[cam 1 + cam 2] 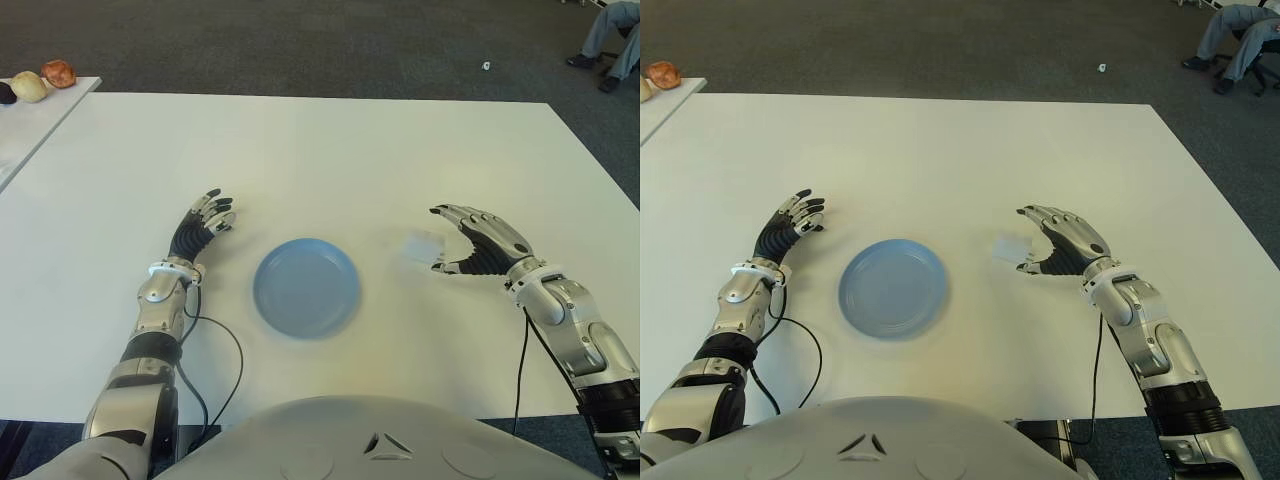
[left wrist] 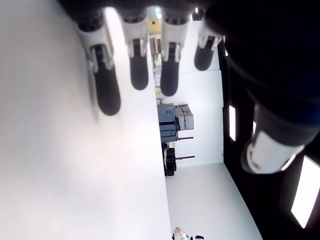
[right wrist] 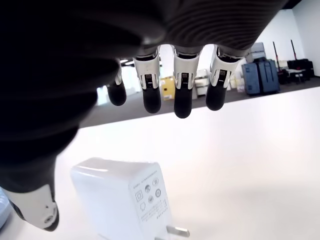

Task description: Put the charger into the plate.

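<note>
A white charger (image 1: 421,246) lies on the white table (image 1: 330,150), a little to the right of a round blue plate (image 1: 306,287). My right hand (image 1: 472,243) is just right of the charger, fingers spread and arched over it, holding nothing. The right wrist view shows the charger (image 3: 122,197) on the table between thumb and fingers (image 3: 182,95), with its label and a metal prong facing the camera. My left hand (image 1: 203,224) shows to the left of the plate, fingers extended.
A second table (image 1: 30,125) at the far left carries a few round food items (image 1: 58,73). A seated person's legs (image 1: 610,45) are on the carpet at the far right. Cables (image 1: 215,360) trail from both forearms over the table's near edge.
</note>
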Controlling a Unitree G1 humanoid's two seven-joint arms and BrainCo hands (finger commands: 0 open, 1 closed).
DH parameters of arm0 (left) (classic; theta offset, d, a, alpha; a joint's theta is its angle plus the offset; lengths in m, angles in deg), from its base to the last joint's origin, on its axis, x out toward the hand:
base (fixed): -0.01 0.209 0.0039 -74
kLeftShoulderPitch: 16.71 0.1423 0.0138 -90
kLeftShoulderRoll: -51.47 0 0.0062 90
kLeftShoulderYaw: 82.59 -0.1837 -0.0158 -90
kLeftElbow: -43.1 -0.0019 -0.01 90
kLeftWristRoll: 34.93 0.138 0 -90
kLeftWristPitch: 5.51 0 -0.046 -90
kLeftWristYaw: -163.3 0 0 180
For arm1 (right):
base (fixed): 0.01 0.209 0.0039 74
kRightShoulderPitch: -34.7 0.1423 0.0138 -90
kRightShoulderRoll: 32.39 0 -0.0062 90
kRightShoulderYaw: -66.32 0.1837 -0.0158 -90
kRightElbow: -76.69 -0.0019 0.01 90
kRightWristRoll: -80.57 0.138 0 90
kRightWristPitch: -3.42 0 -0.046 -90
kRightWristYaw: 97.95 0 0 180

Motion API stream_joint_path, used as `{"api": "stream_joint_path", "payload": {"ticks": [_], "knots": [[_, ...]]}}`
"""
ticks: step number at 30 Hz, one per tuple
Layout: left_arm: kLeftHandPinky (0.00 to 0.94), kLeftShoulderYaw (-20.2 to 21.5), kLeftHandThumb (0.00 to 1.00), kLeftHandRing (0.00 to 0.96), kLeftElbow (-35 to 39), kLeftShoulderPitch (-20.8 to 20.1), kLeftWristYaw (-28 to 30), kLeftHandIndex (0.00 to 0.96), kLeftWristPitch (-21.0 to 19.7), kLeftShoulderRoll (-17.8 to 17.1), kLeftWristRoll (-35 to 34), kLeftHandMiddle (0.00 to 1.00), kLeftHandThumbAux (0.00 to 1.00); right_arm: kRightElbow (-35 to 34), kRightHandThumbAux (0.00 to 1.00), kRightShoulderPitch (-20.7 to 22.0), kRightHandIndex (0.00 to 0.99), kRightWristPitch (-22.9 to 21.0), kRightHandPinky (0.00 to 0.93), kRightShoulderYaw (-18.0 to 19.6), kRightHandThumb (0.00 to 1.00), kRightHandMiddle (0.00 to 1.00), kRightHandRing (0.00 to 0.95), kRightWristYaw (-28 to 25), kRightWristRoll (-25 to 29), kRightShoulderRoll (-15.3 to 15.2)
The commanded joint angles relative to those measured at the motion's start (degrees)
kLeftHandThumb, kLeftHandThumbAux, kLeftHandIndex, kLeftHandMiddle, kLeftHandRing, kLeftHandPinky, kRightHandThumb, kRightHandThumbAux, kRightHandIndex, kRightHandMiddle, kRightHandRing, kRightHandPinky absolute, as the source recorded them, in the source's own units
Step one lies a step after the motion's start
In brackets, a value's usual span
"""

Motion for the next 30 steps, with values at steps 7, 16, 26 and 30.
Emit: {"api": "stream_joint_path", "payload": {"ticks": [7, 16, 26, 30], "knots": [[0.124, -0.65, 0.0, 0.171, -1.21, 1.99, 0.31, 0.11, -3.66, 0.93, 0.85, 0.203, 0.637, 2.82, 0.534, 1.95, 0.006, -2.64, 0.115, -0.16, 0.051, 0.055, 0.071, 3.93, -0.68, 4.8], [0.137, -0.67, 0.0, 0.177, 0.16, 2.41, 0.59, 0.117, -4.94, 0.99, 0.61, 0.207, 0.641, 2.17, 0.379, 2.89, 0.0, -6.4, 0.069, -1.98, 0.147, 0.008, 0.022, 7.9, -3.87, 10.53], [0.137, -0.5, 0.0, 0.176, -0.06, 2.28, 0.46, 0.114, -5.05, 1.14, 0.54, 0.205, 0.635, 3.86, 0.292, 4.46, 0.0, -7.69, 0.053, -4.0, 0.244, 0.0, 0.002, 12.18, -7.35, 13.4], [0.126, -0.61, 0.0, 0.173, 0.03, 2.47, 0.03, 0.113, -4.7, 1.22, 0.87, 0.204, 0.634, 4.29, 0.282, 4.75, 0.0, -7.74, 0.068, -4.54, 0.28, 0.002, 0.009, 12.61, -7.65, 13.56]]}}
